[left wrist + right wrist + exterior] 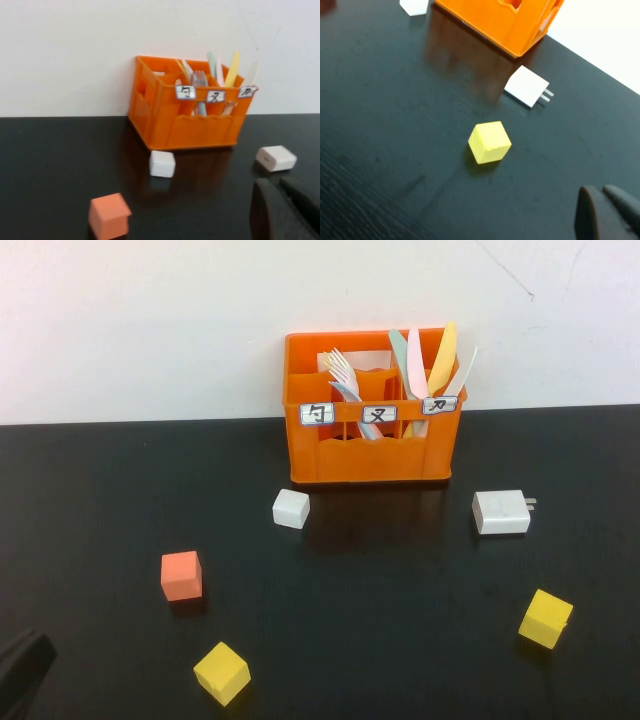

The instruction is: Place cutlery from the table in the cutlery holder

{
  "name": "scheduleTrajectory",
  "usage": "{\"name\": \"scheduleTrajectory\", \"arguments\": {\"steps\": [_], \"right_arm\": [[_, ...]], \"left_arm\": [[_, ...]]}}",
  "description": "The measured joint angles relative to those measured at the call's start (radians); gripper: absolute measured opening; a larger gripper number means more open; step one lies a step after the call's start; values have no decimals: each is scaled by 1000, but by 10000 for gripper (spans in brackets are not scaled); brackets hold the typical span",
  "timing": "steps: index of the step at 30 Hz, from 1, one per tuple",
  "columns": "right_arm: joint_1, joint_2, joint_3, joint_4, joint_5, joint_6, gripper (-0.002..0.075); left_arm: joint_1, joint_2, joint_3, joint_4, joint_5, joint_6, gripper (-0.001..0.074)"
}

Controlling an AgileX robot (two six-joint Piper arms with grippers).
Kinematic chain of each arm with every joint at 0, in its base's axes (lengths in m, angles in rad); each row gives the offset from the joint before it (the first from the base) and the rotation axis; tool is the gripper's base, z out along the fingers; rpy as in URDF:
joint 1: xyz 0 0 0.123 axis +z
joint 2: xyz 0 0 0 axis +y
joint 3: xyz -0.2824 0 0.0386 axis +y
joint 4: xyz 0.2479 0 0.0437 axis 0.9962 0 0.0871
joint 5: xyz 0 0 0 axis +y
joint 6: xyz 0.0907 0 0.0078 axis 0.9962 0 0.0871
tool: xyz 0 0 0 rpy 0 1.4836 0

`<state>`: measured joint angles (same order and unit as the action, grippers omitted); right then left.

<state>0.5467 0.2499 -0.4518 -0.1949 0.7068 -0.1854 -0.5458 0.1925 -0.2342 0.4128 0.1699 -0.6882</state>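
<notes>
The orange cutlery holder (366, 445) stands upright at the back of the black table (380, 590), against the wall. A pale pink fork (340, 367) stands in its middle compartment beside a light blue fork. A pale pink knife (416, 376) and a whitish knife (466, 368) stand in the right compartment with a yellow and a light green knife. No cutlery lies on the table. My left gripper (22, 665) is raised above the front left corner, shut and empty (276, 183). My right gripper (601, 190) is shut and empty, above the table's front right, out of the high view.
A white cube (291, 508) and a white charger plug (501, 511) lie in front of the holder. A red-orange cube (181, 575) and a yellow cube (222, 672) sit at the front left. Another yellow cube (545, 618) sits at the front right.
</notes>
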Motion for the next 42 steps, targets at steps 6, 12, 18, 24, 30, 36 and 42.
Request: {"name": "scheduleTrajectory", "arguments": {"steps": [6, 12, 18, 24, 30, 36, 42], "right_arm": [[0, 0, 0, 0, 2, 0, -2], [0, 0, 0, 0, 2, 0, -2], [0, 0, 0, 0, 2, 0, -2], [0, 0, 0, 0, 2, 0, -2], [0, 0, 0, 0, 2, 0, -2], [0, 0, 0, 0, 2, 0, -2], [0, 0, 0, 0, 2, 0, -2]], "left_arm": [[152, -38, 6, -44, 41, 0, -1], [368, -81, 9, -214, 45, 169, -1], [528, -141, 72, -413, 38, 370, -1], [588, -201, 207, -444, 20, 387, -1], [590, -204, 254, -452, 62, 344, -1], [590, -204, 252, -453, 138, 341, -1], [590, -204, 252, -456, 140, 341, -1]]}}
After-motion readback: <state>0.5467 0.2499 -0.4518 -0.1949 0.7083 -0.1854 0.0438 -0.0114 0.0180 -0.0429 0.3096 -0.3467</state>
